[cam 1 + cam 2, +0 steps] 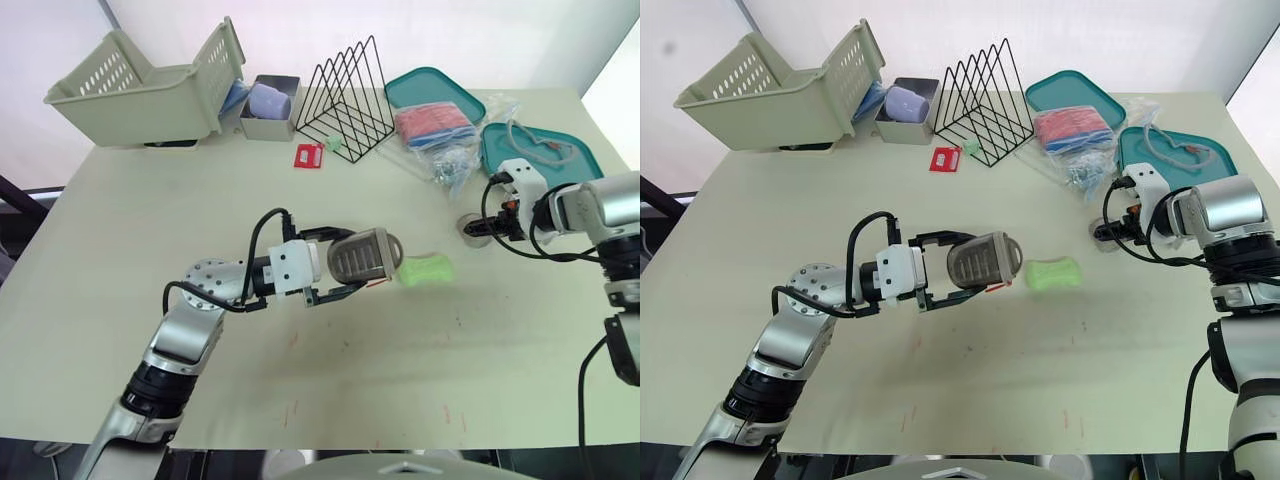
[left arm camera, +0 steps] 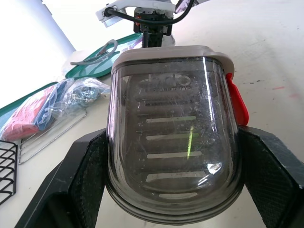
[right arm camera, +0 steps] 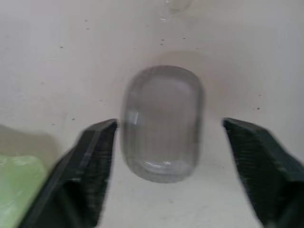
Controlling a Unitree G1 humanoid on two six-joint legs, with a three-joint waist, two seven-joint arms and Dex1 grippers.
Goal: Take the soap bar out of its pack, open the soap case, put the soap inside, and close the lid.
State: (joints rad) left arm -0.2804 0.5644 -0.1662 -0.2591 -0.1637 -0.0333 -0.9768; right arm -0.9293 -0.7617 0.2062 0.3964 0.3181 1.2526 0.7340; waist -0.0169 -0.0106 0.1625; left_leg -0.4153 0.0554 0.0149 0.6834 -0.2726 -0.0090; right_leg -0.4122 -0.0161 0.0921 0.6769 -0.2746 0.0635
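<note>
Nearest, the left gripper (image 1: 352, 262) reaches across the middle of the pale table (image 1: 120, 250), its two black fingers (image 2: 83, 180) opened only as far as the soap case (image 2: 173, 137) is wide and pressed against its two long sides, so the case is clamped firmly between them. That case is smoky and see-through with a pale rim, a slatted insert showing through its wall and a red tab (image 2: 237, 102) at one edge. Just to the right of it the green soap bar (image 1: 427, 269) lies bare on the table, close to the case; whether they touch I cannot tell. Further right, the right gripper (image 3: 168, 126) points down at the tabletop with its fingers (image 3: 90, 161) spread wide, holding nothing; a clear oval piece (image 3: 161, 152) lies flat on the table between them, apart from both fingers, and a corner of the green bar shows beside one of them in the right wrist view. Along the far edge, from left to right, stand a tilted slatted basket (image 1: 140, 90), a small grey box (image 1: 270, 122) with a lavender thing inside, a red card (image 1: 310, 155) lying flat, and a black wire rack (image 1: 350, 95). Then come a teal lid (image 1: 435, 85), a clear bag (image 1: 435, 125) of red and blue goods, and a teal tray (image 1: 545, 150) with a loop of pale tubing on it, just behind the right gripper.
</note>
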